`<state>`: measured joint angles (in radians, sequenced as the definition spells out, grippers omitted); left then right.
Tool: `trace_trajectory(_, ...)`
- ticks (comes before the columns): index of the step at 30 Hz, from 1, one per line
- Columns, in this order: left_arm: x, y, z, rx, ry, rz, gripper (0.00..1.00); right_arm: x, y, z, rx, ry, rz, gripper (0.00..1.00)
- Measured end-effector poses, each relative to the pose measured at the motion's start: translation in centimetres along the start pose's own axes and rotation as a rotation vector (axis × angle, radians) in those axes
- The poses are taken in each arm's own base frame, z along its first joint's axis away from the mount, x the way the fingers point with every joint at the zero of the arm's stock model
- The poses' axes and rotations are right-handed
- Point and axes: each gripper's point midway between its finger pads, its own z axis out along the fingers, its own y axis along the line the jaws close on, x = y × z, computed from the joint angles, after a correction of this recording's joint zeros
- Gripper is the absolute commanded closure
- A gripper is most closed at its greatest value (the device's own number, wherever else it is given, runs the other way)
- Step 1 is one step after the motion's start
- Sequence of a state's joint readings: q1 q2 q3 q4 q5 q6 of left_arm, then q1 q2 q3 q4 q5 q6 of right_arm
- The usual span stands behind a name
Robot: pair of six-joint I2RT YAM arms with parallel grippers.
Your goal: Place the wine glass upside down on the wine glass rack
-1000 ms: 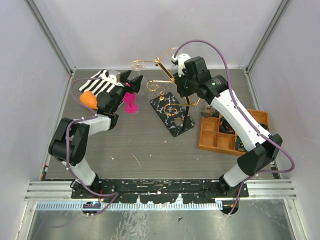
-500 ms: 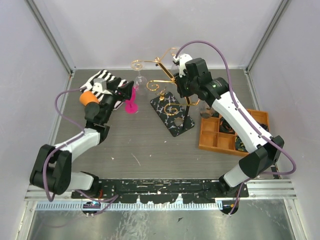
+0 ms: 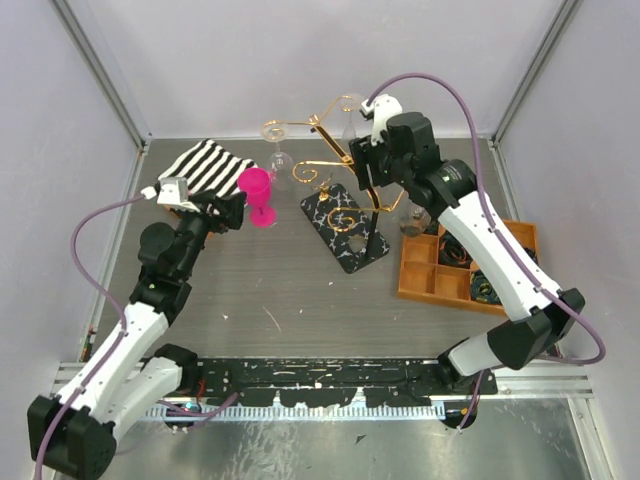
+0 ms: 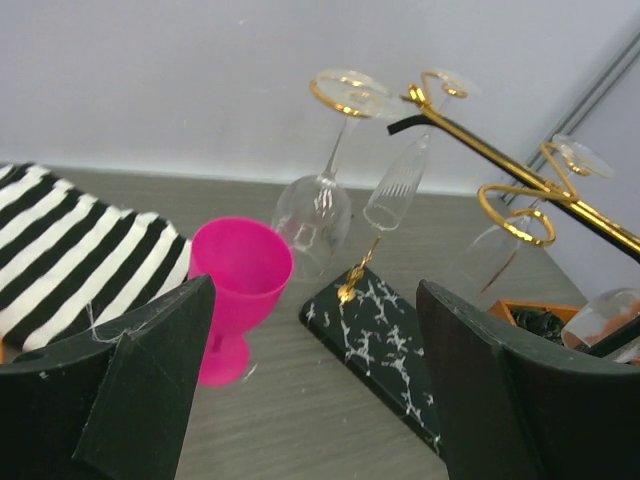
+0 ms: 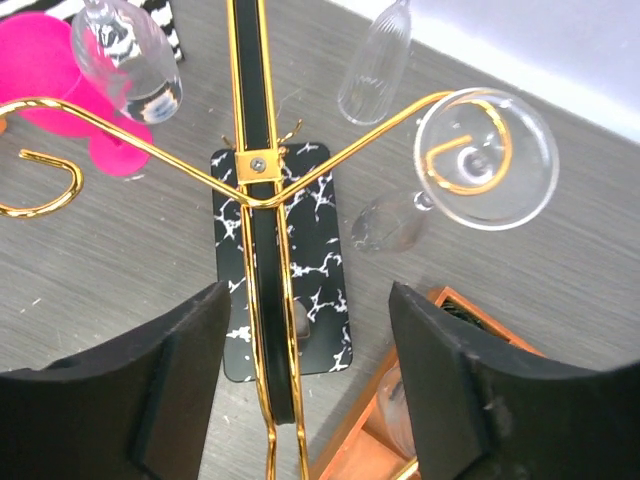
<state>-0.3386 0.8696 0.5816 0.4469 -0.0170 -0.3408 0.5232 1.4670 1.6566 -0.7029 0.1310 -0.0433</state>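
Grey wood-grain table [image 3: 300, 300] carried the wine glass rack [image 5: 250, 100], and the wine glass [image 5: 485, 160] hung upside down from one gold curl, its foot caught in the spiral so the bowl dangled free. Above, the right gripper [image 5: 305, 335] stood spread either side of the post, grasping nothing. The left gripper [image 4: 315, 335] gaped wide too, empty, facing a pink goblet [image 4: 240, 270] standing upright

Overhead and close wrist views share the rack [image 3: 338, 218]

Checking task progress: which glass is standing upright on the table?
The pink goblet: it stands on its foot, while the clear glasses beside it hang bowl-down from the gold rack.
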Motion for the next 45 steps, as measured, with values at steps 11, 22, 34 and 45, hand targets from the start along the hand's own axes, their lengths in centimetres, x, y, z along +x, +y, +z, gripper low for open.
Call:
trace_trajectory(11,4.0,3.2,-6.2,-0.205,0.306,0.013,0.01,-2.5,-1.0,-6.5,0.011,-0.217,0.085,0.09)
trace_trajectory(22,4.0,3.8,-9.6,-0.381,0.618,-0.005,0.02,1.0,-1.0,-11.5,-0.011,-0.274,0.216,0.05)
trace_trajectory(34,7.7,5.3,-13.2,-0.525,0.857,-0.027,0.02,6.9,1.0,-13.8,-0.095,-0.152,0.397,0.0)
trace_trajectory(45,9.6,4.8,-11.6,-0.458,0.741,-0.124,0.02,13.5,5.0,-12.7,-0.282,-0.04,0.455,0.0)
